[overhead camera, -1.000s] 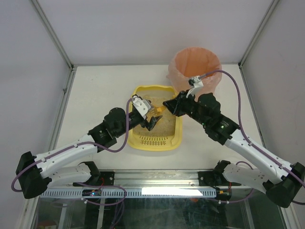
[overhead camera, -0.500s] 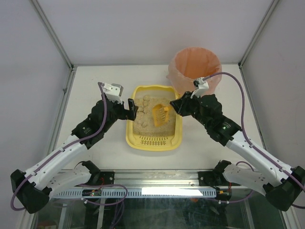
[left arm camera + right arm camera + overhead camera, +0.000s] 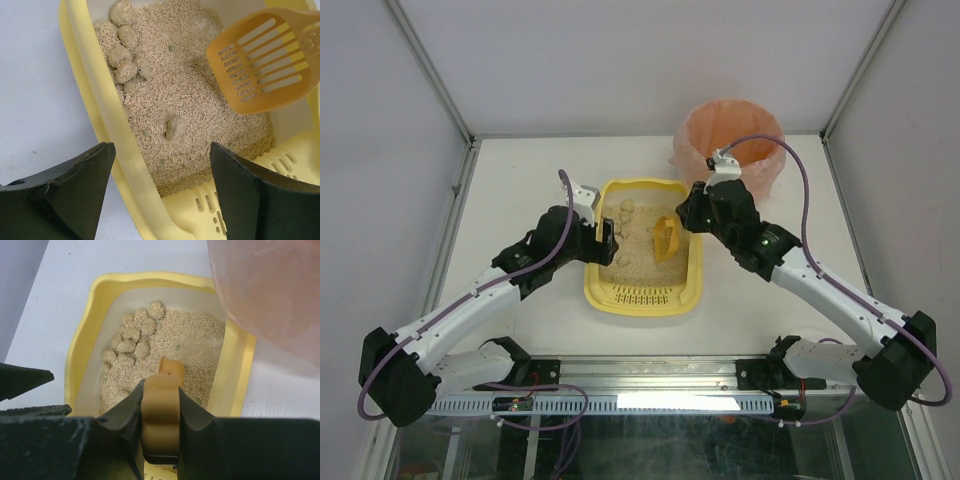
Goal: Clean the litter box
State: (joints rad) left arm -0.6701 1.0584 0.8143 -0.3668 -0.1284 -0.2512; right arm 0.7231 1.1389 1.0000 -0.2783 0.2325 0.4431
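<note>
Scooping step: right fingers (image 3: 122, 415) pinch the slotted scoop (image 3: 262, 65) over the litter box (image 3: 640, 297).
Left fingers (image 3: 65, 185) spread, its wall between them; next, the scoop must slide under the clumps (image 3: 122, 55) ahead.

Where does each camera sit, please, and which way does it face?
Top external: above and behind the bases, looking down on the table; left arm and right arm both show.
Left wrist: at the left rim of the litter box, looking down into it; its open jaws show at the bottom.
Right wrist: over the box, looking down beside the bin; its jaws clamp the scoop handle.
Shared: both wrist views show the scoop and the clumps.
</note>
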